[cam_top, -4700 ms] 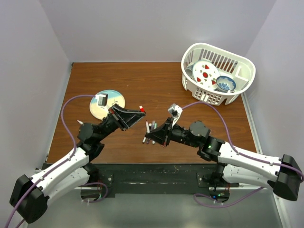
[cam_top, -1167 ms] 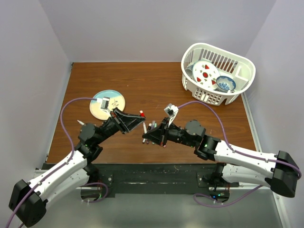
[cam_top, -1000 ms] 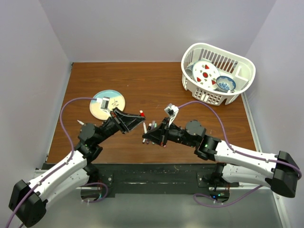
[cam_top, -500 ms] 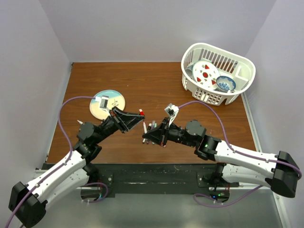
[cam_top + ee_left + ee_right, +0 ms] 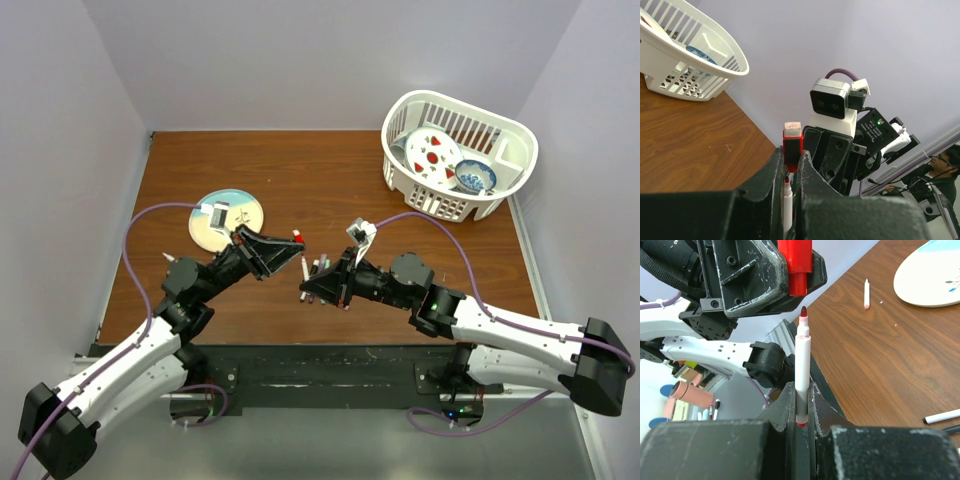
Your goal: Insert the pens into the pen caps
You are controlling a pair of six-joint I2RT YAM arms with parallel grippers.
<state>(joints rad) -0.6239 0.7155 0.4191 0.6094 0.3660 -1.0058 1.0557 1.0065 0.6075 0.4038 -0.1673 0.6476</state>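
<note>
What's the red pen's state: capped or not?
Out. The pen in the right gripper has its tip just short of the red cap in the left gripper, gap visible.

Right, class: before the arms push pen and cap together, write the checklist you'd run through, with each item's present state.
1. Cap grip: left gripper shut on red cap, ok.
2. Pen grip: right gripper shut on pen, ok.
3. Colours match: ok, tip and cap both red.
4. Tip points toward cap: ok.
5. Tip and cap in line: cannot tell; looks close from the right wrist, depth unclear.
6. Tip inside cap: not ok, there is a gap.
</note>
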